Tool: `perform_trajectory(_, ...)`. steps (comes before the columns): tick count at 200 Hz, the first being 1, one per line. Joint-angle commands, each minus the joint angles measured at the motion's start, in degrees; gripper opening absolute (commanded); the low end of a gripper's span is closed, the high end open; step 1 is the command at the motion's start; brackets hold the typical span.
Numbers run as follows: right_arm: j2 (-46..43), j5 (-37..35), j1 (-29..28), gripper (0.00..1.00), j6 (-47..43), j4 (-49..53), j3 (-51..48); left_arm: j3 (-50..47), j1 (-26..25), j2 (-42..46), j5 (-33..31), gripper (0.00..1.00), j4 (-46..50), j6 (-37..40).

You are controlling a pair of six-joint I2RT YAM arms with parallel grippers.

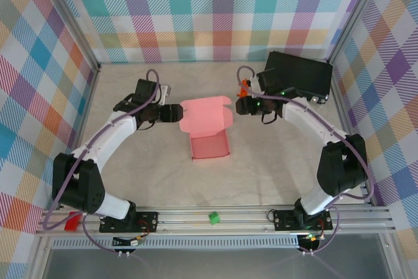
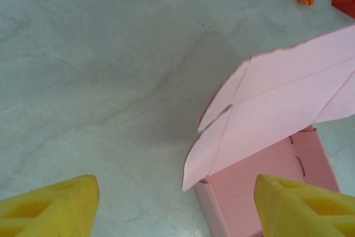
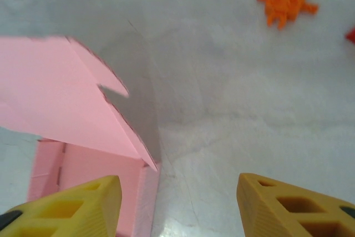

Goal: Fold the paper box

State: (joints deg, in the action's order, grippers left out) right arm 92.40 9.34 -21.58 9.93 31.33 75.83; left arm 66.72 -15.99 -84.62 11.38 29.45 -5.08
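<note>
1. The salmon-pink paper box (image 1: 208,129) sits at the middle of the table (image 1: 130,174) between the two arms. Its open tray (image 1: 210,147) faces the arm bases, and its flapped lid (image 1: 206,114) is raised at the far edge, tilted away from the tray.
2. The left gripper (image 1: 177,113) hovers just beside the lid's left edge. Its wrist view shows the yellow fingers (image 2: 50,206) spread wide, gripping nothing.
3. The right gripper (image 1: 239,105) hangs just beside the lid's right flap, jaws likewise parted and empty, above the tray's right wall.
4. An orange toy piece (image 1: 245,84) lies beyond the right gripper, near a black case (image 1: 297,74) in the far right corner.
5. A green block (image 1: 213,217) rests on the front rail (image 1: 261,217), and a red block (image 1: 73,221) lies beside the left arm's base.
</note>
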Motion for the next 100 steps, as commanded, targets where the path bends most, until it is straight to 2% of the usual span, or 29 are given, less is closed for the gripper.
perform_trajectory(1, 2.8, 10.7, 1.6, 0.56, -9.3, 1.8, 4.3, 5.2, 1.1, -3.7, 4.5, 0.72, 7.4, 6.4)
perform_trajectory(23, 5.8, 10.8, 1.8, 0.57, -14.8, 3.8, 8.1, 9.1, 1.4, -7.4, 6.0, 0.7, 10.6, 8.6)
perform_trajectory(34, 7.6, 13.4, 1.8, 0.58, -20.5, 5.6, 10.1, 10.8, 1.5, -9.1, 7.1, 0.7, 11.9, 9.7)
perform_trajectory(61, 11.5, 16.4, 1.7, 0.6, -27.6, 10.3, 14.4, 14.2, 1.4, -12.8, 9.3, 0.7, 14.7, 12.8)
perform_trajectory(100, 15.6, 19.0, 1.8, 0.6, -32.2, 13.1, 17.3, 17.2, 1.5, -16.4, 10.0, 0.69, 15.8, 14.8)
